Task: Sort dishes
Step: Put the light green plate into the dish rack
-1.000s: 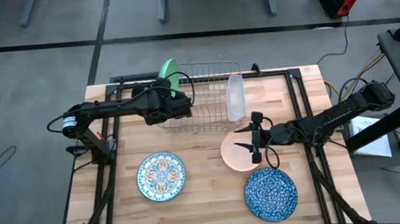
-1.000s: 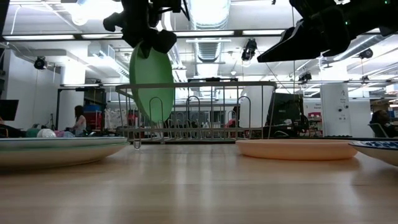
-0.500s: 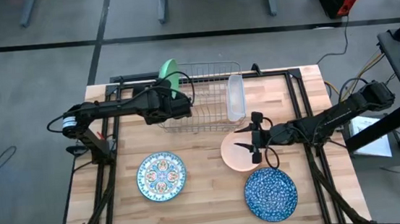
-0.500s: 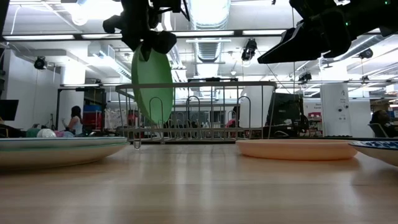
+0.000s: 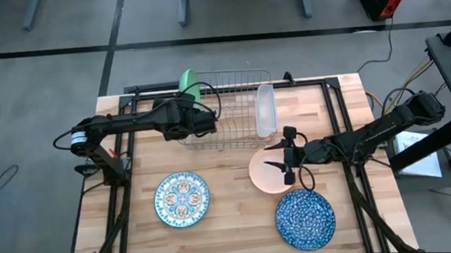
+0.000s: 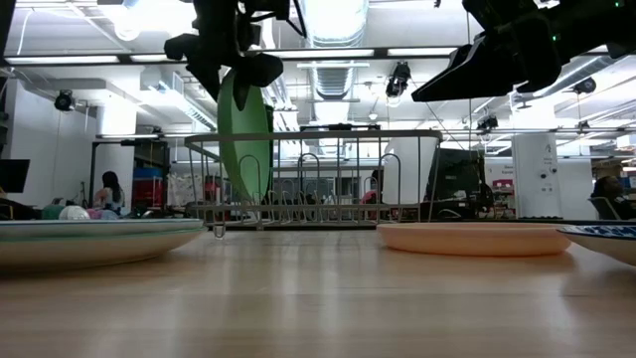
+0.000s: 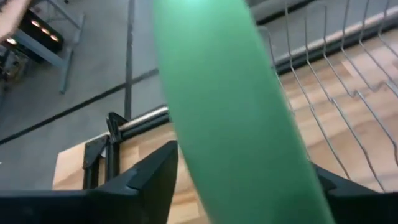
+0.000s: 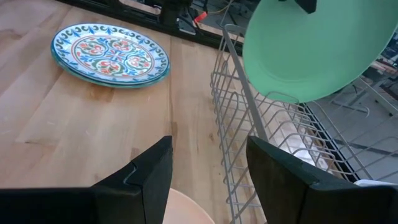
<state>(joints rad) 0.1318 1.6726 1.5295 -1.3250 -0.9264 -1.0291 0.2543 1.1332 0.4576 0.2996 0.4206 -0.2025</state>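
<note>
Green plate (image 8: 314, 46) faces right wrist, edge-on overhead.

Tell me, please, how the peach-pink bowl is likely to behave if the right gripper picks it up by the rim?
The peach-pink bowl looks rigid, so it should hold its shape. It sits low and flat on the table, so it probably won't tip or roll. Its smooth rim may slip between the open right gripper fingers.
</note>
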